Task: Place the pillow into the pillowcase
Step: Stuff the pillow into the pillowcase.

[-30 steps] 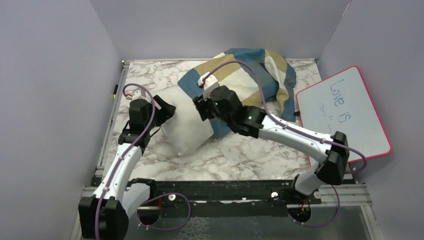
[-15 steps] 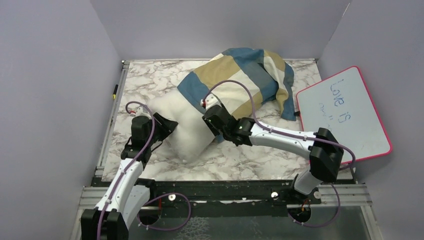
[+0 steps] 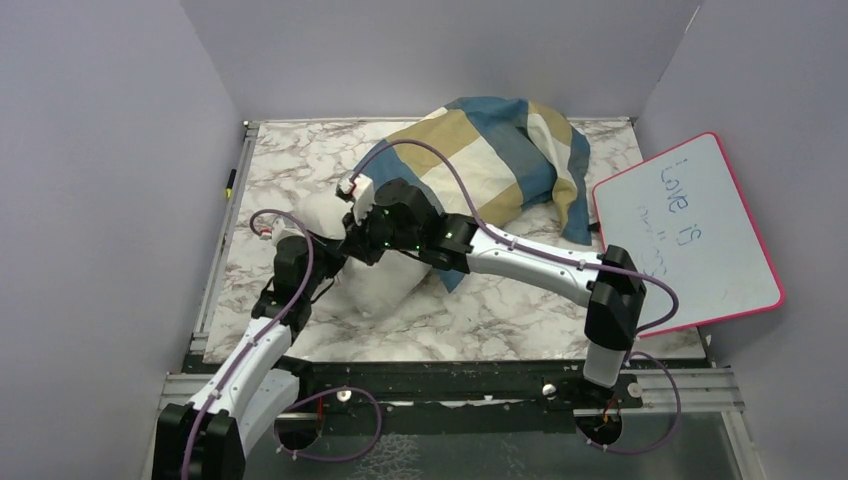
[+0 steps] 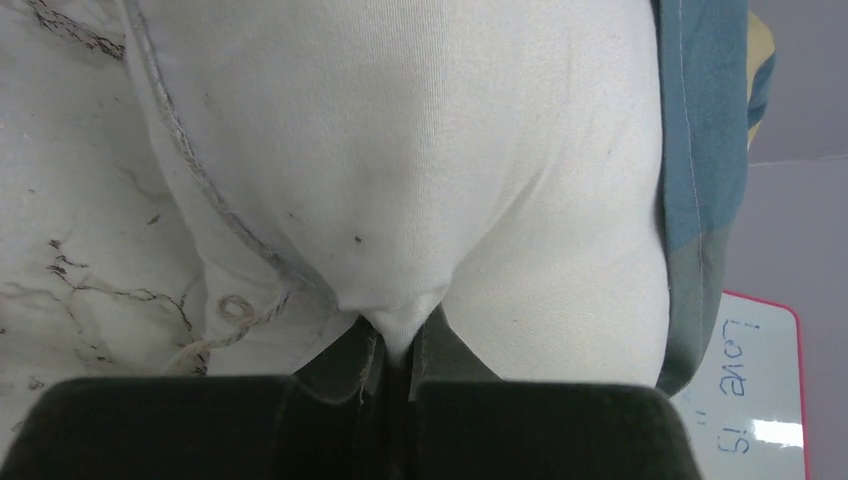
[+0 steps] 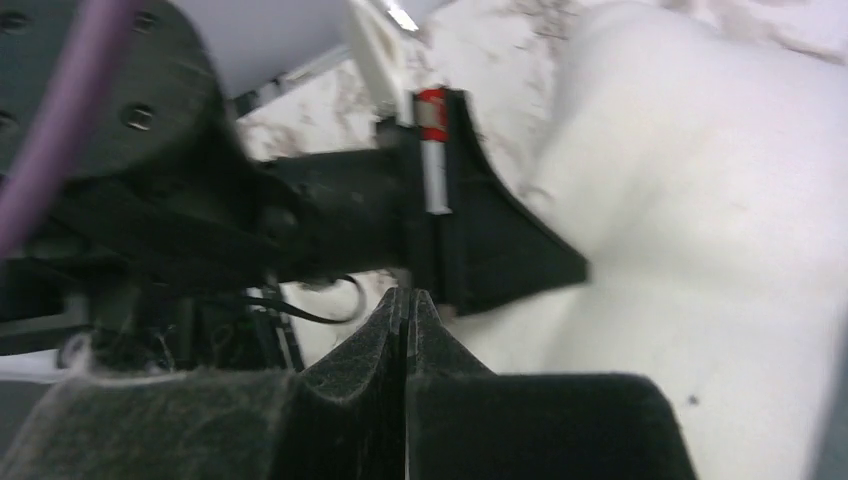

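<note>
A marble-patterned table filled the floor of a plain lilac-walled enclosure, seen from above.

Across the back and middle of it lay the pillowcase, a thin sack in blue, tan and cream blocks, rumpled and bulging. Its long axis ran on a slant from the far right corner toward the near left, and its open mouth faced the near left.

The pillow, plump and off-white, lay along the same slant. Its far end was inside the pillowcase. Its near-left end stuck out bare onto the table, pointing toward the left arm's base. In the left wrist view the blue hemmed edge of the case lapped over the pillow's right side, with the bare white bulk to the left of it.

A flat whiteboard with a pink rim and blue handwriting lay tilted at the table's right edge, well apart from the pillow.

The right arm stretched from the near right across the exposed pillow toward the left; the left arm reached up from the near left.

The left gripper was clamped on a small pinch of white fabric at the pillow's near-left end.

The right gripper hung just beside the left one, next to the pillow's bare end. Its two fingertips were pressed flat against each other.
</note>
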`<state>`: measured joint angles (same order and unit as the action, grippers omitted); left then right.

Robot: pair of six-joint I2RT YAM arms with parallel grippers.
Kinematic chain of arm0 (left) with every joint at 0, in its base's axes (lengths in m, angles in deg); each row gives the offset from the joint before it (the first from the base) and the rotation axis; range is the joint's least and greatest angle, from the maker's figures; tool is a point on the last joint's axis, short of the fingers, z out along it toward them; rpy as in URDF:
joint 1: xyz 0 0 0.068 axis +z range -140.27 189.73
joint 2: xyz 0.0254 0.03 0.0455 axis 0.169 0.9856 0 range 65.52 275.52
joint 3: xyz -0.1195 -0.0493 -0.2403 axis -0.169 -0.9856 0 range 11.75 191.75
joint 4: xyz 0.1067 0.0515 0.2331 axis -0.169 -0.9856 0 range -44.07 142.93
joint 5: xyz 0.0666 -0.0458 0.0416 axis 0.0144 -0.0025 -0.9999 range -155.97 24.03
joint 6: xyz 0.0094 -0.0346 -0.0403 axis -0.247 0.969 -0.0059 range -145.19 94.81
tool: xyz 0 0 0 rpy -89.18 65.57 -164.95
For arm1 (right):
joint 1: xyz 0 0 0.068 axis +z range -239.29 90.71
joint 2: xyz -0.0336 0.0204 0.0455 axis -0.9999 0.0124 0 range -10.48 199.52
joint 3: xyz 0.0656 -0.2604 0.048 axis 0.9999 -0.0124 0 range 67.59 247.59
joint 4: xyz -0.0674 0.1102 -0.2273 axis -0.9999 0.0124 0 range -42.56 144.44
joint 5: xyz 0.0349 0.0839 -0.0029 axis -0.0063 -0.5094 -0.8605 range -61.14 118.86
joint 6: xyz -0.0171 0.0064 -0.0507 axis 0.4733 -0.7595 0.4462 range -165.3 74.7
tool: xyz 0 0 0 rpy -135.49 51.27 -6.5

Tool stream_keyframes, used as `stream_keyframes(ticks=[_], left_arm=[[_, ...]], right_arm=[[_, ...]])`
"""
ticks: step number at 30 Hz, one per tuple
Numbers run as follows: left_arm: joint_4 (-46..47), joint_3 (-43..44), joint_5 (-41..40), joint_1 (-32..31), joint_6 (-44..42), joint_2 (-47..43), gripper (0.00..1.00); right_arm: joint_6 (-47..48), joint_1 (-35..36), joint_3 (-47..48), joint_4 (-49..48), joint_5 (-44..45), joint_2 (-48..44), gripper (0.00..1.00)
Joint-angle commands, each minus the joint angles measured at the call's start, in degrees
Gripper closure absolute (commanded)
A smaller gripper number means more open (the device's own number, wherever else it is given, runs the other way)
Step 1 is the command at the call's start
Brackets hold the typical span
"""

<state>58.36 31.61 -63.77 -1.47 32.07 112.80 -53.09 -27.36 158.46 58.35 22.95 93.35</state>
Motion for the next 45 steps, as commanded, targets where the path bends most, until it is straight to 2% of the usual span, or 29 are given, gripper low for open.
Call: stream_keyframes(ticks=[1,4,9,16,20,25,26,27,28,30,31,32,35,38,40,45], left_arm=[[-1.1,-1.4,-7.5,-5.2,1.8,1.3,1.0],[-1.2,-1.3,-10.1,-6.9,1.4,1.0,1.0],[-2.6,-0.3,-12.0,-7.0,1.2,-0.6,1.0],[-3.2,0.8,-13.6,-7.0,0.6,-1.1,1.0],[-3.3,1.7,-14.0,-7.0,0.4,-0.6,1.0],[-4.0,2.2,-14.7,-7.0,0.2,-0.8,1.0],[-4.3,2.2,-14.9,-7.0,0.2,-0.8,1.0],[-4.6,2.3,-15.0,-7.0,0.3,-1.0,1.0],[-4.7,2.2,-15.2,-7.1,0.3,-1.0,1.0],[-5.1,2.1,-15.9,-7.1,1.0,-1.1,1.0],[-5.1,2.0,-16.1,-7.2,1.3,-0.9,1.0],[-5.2,2.2,-16.5,-7.4,1.2,-0.7,1.0],[-7.2,3.2,-19.1,-8.9,1.4,0.2,1.0],[-7.4,3.4,-21.8,-10.9,2.6,0.9,1.0],[-7.6,3.8,-22.8,-12.2,3.0,1.8,1.0],[-7.7,3.4,-24.8,-13.9,3.0,2.5,1.0]], right_arm=[[-3.6,0.6,-1.0,-5.4,-12.6,3.4,0.97],[-4.9,0.6,-6.0,-4.9,-3.3,0.4,0.94],[-3.2,0.6,-11.8,1.5,13.1,-8.9,0.73],[1.4,0.6,-27.9,3.9,29.2,-21.2,0.46],[3.5,0.6,-31.6,2.9,35.0,-21.1,0.4],[7.0,0.2,-30.5,0.2,41.9,-14.3,0.38],[7.2,0.2,-29.8,-0.2,42.9,-12.8,0.4],[9.2,0.2,-28.6,0.0,43.3,-11.2,0.47],[9.8,0.2,-26.8,1.0,43.1,-9.9,0.58],[10.0,0.4,-22.2,5.3,40.2,-7.7,0.87],[10.2,0.8,-20.1,6.3,37.1,-7.4,0.96],[11.0,1.1,-18.1,6.2,31.6,-7.9,0.99],[10.2,1.4,-13.5,1.2,10.6,-9.2,1.0],[8.0,1.4,-7.9,-1.3,-2.1,-6.6,0.99],[5.5,1.5,-6.7,-1.4,-3.5,-3.9,0.99],[3.7,1.6,-11.4,-1.5,-0.2,-1.3,0.99]])
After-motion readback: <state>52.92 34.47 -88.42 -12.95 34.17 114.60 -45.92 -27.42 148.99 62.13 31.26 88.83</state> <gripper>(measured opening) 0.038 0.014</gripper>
